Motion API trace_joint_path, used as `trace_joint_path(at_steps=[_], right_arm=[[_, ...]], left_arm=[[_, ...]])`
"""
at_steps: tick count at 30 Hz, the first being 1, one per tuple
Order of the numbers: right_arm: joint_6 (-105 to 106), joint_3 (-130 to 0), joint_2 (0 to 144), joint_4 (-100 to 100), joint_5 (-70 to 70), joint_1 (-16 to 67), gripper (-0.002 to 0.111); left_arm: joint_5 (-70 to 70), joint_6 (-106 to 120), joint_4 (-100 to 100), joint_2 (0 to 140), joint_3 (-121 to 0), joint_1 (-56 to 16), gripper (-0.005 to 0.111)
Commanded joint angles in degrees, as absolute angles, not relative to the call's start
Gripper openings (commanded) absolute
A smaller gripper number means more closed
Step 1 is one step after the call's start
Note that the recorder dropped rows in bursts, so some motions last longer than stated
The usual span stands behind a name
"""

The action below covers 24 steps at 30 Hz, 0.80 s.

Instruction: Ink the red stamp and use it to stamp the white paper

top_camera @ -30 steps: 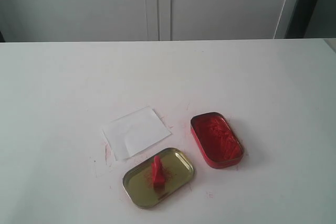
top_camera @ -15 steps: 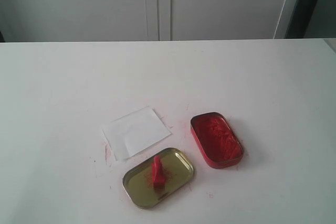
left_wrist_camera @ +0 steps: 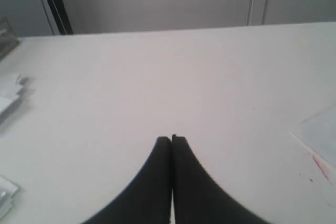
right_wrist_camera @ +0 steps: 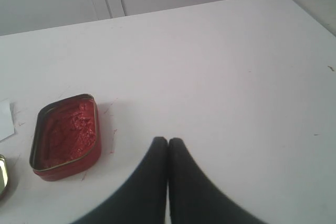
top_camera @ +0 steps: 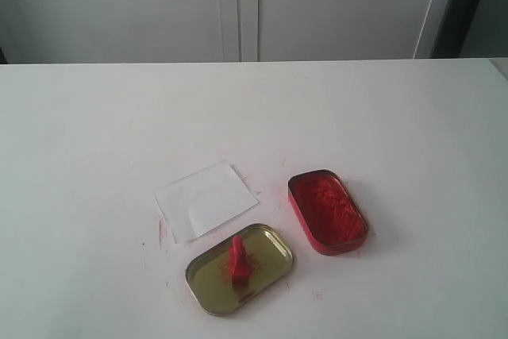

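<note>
The red stamp (top_camera: 237, 259) lies in the gold-coloured tin lid (top_camera: 274, 244) near the table's front edge. Just behind the lid lies the white paper (top_camera: 206, 199); its corner (left_wrist_camera: 321, 129) shows in the left wrist view. The open red tin of ink (top_camera: 327, 210) sits to the right of the lid and also appears in the right wrist view (right_wrist_camera: 65, 136). My left gripper (left_wrist_camera: 171, 139) is shut with nothing in it, over bare table. My right gripper (right_wrist_camera: 168, 141) is shut and empty too, beside the ink tin and apart from it. Neither gripper shows in the exterior view.
Red ink smears (top_camera: 162, 232) mark the table around the paper and lid. Grey cabinet doors (top_camera: 238, 5) stand behind the table's far edge. Pale objects (left_wrist_camera: 8, 98) lie at the table's side in the left wrist view.
</note>
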<state>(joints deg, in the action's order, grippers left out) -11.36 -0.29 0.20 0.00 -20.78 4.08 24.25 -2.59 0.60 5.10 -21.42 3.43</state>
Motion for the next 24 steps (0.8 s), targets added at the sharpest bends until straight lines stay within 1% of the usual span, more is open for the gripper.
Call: trace_joint_path(at_steps=[1, 4, 9, 16, 24], right_arm=[[-11.17, 0.00, 0.00, 0.00, -19.98, 4.43, 0.000], [-11.17, 0.00, 0.00, 0.00, -19.98, 4.43, 0.000], [-11.17, 0.00, 0.00, 0.00, -19.98, 4.43, 0.000], [-11.17, 0.00, 0.00, 0.00, -19.98, 4.43, 0.000], [-11.17, 0.00, 0.00, 0.00, -19.98, 4.43, 0.000]], left_arm=[[33.51, -5.38, 1.04, 10.40, -27.37, 3.26, 0.000], [40.34, -5.37, 1.04, 16.92, -33.53, 3.26, 0.000], [48.60, -3.39, 1.04, 28.46, -40.11, 3.26, 0.000], [55.67, -1.45, 1.15, 43.05, -46.87, 3.26, 0.000], [55.61, -1.32, 1.26, 44.60, -47.05, 3.26, 0.000]])
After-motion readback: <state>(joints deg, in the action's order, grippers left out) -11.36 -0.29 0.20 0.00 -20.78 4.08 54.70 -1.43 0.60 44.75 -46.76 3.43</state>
